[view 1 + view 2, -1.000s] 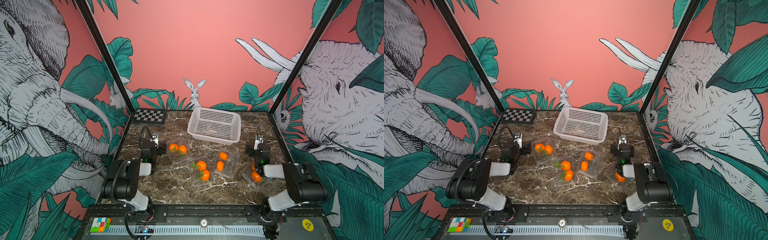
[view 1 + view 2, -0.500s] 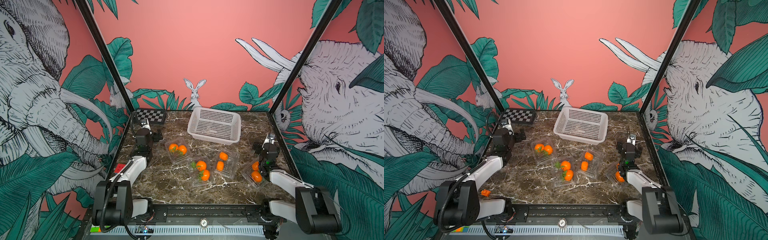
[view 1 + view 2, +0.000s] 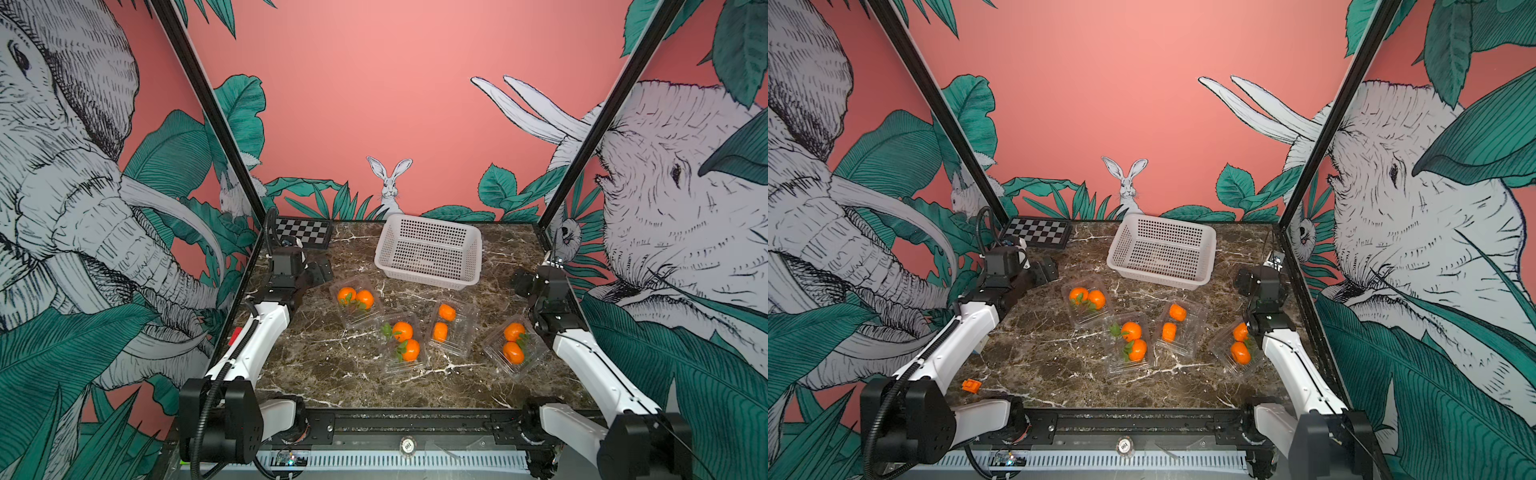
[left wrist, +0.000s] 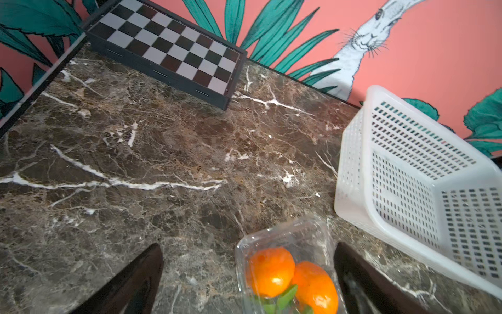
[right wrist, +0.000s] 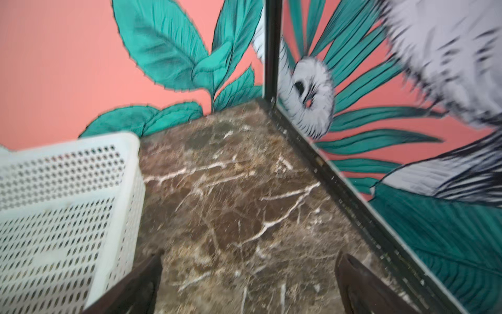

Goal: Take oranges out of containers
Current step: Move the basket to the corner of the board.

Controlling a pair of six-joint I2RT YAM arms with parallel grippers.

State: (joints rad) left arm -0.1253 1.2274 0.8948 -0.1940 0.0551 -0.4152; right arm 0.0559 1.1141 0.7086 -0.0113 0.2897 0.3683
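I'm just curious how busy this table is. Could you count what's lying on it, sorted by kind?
Oranges: 8
Clear containers: 4
White basket: 1
Chessboard: 1
Small orange block: 1
Total: 15

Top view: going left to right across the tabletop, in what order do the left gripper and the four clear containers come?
left gripper → leftmost container → second container → third container → rightmost container
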